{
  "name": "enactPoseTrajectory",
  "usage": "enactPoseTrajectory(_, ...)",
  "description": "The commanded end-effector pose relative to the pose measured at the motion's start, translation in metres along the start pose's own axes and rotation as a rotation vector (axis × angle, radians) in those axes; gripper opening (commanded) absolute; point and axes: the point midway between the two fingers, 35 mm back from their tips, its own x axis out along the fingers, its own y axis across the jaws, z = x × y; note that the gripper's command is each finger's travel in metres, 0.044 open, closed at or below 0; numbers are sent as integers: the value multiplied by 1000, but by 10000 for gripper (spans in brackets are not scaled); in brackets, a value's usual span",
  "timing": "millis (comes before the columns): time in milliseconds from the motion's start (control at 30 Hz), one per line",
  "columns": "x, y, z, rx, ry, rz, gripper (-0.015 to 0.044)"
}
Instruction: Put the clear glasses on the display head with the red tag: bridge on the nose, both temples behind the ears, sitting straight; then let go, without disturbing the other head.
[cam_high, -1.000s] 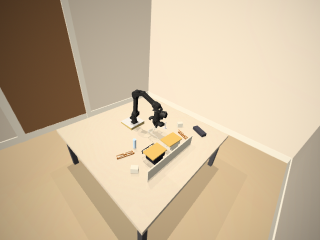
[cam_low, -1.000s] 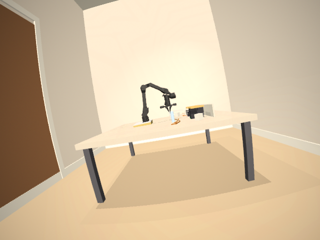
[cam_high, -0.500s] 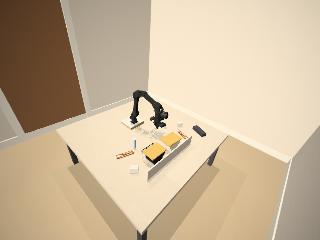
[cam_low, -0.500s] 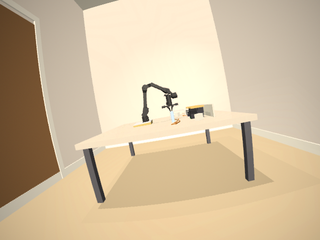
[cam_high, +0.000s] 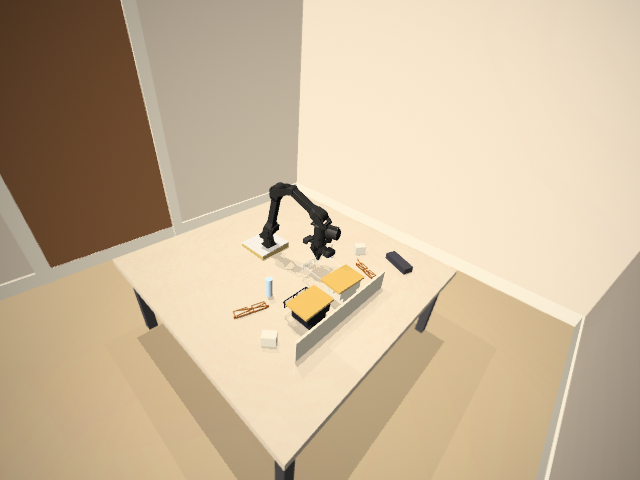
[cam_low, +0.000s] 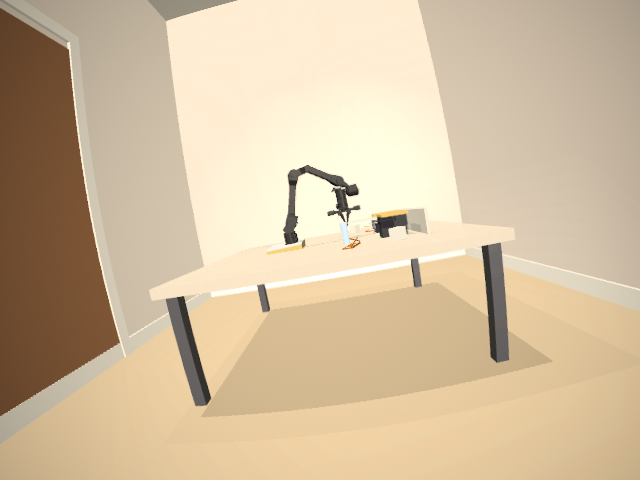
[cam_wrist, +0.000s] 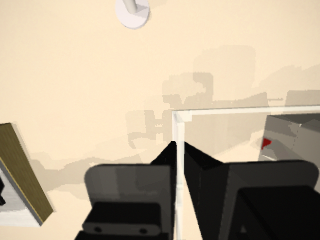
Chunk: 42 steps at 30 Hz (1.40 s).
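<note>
Jaws (cam_high: 317, 257) (cam_low: 346, 221) shut on one pair — clear glasses (cam_wrist: 178, 131) — above one table (cam_high: 206, 289) (cam_low: 310, 260) (cam_wrist: 75, 75).
</note>
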Motion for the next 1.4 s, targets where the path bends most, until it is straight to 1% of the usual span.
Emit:
enactPoseTrajectory(0,0,-6,-1,-3,5,-2,0)
enactPoseTrajectory(1367,0,-67,-1,-2,5,-7,0)
